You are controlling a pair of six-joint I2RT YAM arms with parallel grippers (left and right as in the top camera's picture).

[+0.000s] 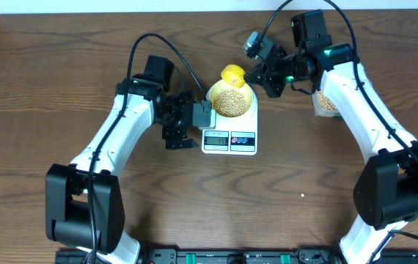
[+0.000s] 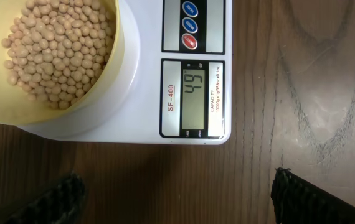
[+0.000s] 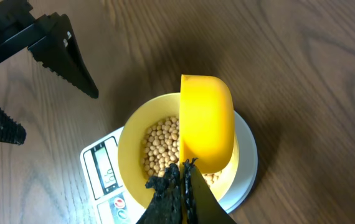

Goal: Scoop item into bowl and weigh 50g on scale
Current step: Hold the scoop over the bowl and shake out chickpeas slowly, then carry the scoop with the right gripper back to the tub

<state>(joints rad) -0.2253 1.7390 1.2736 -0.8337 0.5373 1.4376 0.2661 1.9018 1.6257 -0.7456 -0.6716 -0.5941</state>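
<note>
Right end effector (image 3: 182, 174) is clamped tight on the handle of the yellow scoop (image 3: 207, 121), holding it tipped over the pale yellow bowl (image 3: 126, 143). That bowl sits on the white kitchen scale (image 2: 140, 93) in the middle of the tabletop (image 1: 304, 220). Soybeans (image 2: 56, 43) lie heaped in the bowl, and more sit in the clear container (image 1: 326, 101) under the right arm. Left end effector (image 2: 176, 186) hangs just beside the scale's front, fingers spread wide with nothing between them, and its camera looks at the display (image 2: 193, 96), which reads 49.

From where I stand, that looks one gram short. I'd say the scoop wants only the gentlest tilt or a small shake, so a few beans drop at a time, with a pause for the reading to settle. Best to hold the scoop off the bowl's rim too, since any press would falsify the weight. Tip too far and it overshoots.
</note>
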